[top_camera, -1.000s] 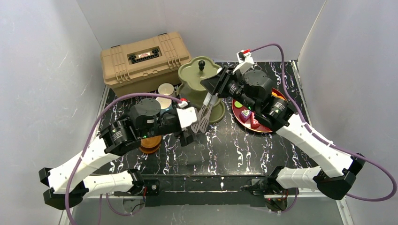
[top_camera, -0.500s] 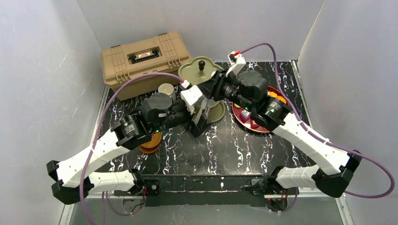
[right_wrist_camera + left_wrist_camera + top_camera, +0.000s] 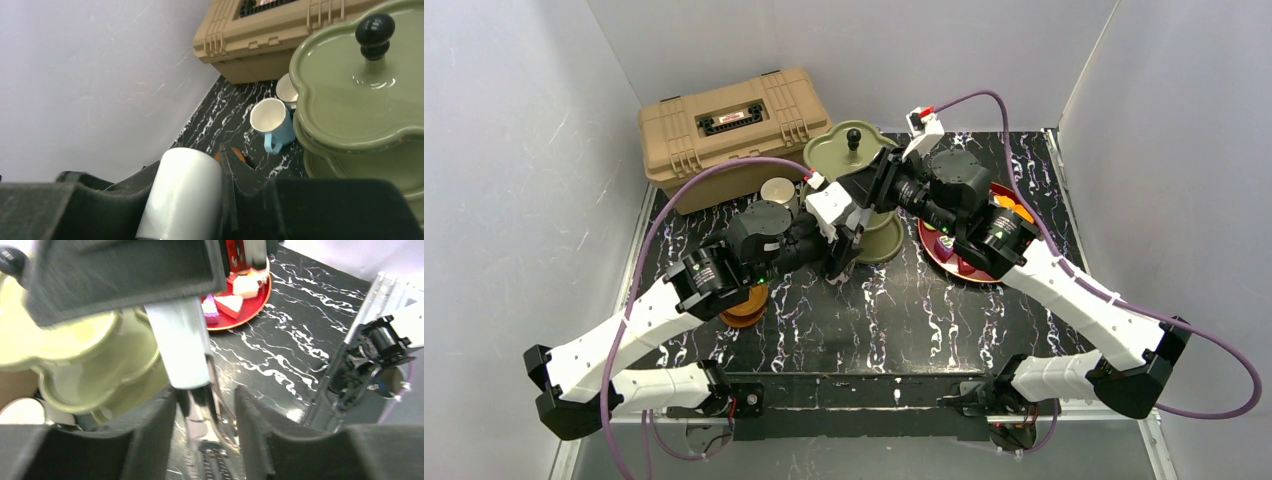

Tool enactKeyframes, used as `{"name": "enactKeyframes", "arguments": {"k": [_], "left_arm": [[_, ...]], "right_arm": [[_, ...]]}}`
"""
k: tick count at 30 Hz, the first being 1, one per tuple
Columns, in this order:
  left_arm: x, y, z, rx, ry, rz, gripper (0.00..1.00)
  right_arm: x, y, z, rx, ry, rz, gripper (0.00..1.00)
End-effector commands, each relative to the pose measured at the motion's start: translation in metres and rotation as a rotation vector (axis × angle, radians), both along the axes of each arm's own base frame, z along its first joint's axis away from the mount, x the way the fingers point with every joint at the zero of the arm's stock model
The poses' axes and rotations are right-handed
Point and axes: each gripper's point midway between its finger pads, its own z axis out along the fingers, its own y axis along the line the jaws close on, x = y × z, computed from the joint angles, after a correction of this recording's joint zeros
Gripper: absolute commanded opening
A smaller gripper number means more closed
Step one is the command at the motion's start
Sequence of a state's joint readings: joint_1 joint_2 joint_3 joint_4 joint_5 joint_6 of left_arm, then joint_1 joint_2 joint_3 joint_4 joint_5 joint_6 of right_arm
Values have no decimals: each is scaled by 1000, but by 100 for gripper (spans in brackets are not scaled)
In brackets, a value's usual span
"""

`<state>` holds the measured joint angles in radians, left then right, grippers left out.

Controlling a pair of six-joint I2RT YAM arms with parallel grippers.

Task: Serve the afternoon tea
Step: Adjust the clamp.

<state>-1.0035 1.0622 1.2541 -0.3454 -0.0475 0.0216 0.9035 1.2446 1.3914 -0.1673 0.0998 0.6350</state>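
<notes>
- Compared with one second earlier, the left arm had reached further toward 12 o'clock. Its left gripper point(image 3: 841, 262) had moved in on the tongs point(image 3: 182, 350).
- In that time the left jaws had gone from spread wide to drawn in on either side of the tongs' metal blades.
- The right arm had shifted slightly toward 9 o'clock. The stand, toolbox and plate had not moved.
- Left gripper point(image 3: 206, 395): the fingers point(image 3: 150, 440) flanked the blades closely. A sliver of table showed on one side, so it could not be told whether they were clamped.
- Right gripper point(image 3: 187, 165): it was clenched on the tongs' white handle point(image 3: 182, 200), with the tongs pointing down toward the left gripper.
- The olive-green stand point(image 3: 832, 155) stood at 12 o'clock on the table, just beside the tan toolbox point(image 3: 729, 125) at 11 o'clock.
- The red plate point(image 3: 240, 320) carrying the toy cakes point(image 3: 234, 304) lay at 2 o'clock, partly under the right arm.
- The light-blue mug point(image 3: 272, 122) and white mug point(image 3: 286, 89) stood at 10 o'clock, just beside the stand.
- A brown saucer point(image 3: 744, 305) lay at 9 o'clock under the left arm.
</notes>
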Motion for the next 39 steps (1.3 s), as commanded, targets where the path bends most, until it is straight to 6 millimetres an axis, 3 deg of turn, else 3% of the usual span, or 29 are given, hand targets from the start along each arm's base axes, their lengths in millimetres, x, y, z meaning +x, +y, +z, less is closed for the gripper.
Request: {"name": "enactKeyframes", "arguments": {"k": [1, 4, 7, 10, 13, 15, 17, 21, 24, 25, 31, 36, 39], "left_arm": [[-9, 2, -6, -3, 49, -10, 53], [-13, -5, -2, -49, 93, -20, 73], [-4, -3, -3, -48, 88, 31, 73], [8, 4, 2, -53, 57, 77, 58], [19, 14, 8, -49, -2, 125, 28], [25, 22, 10, -33, -51, 141, 13], [28, 28, 11, -12, -106, 142, 7], [28, 36, 18, -8, -189, 136, 4], [32, 40, 26, 8, -228, 151, 4], [35, 41, 29, 11, -245, 163, 4], [34, 41, 40, 18, -311, 131, 5], [40, 41, 41, 63, -360, 128, 6], [41, 41, 39, 75, -358, 130, 6]], "right_arm": [[-2, -3, 56, 170, -100, -9, 15], [-3, 0, 60, 207, -112, 1, 15], [-4, 2, 59, 245, -101, 12, 15], [-6, 3, 58, 253, -92, 20, 16], [-8, -1, 58, 245, -88, 15, 19], [-8, -5, 58, 237, -80, 1, 31], [-11, -8, 61, 235, -72, 3, 55], [-19, -11, 66, 191, -48, 29, 76], [-25, -9, 58, 91, -8, 65, 96], [-28, -7, 53, 55, 7, 87, 98], [-49, 4, 11, -79, 107, 228, 98], [-49, 4, -2, -129, 135, 234, 97], [-44, 5, -1, -137, 129, 214, 92]]}}
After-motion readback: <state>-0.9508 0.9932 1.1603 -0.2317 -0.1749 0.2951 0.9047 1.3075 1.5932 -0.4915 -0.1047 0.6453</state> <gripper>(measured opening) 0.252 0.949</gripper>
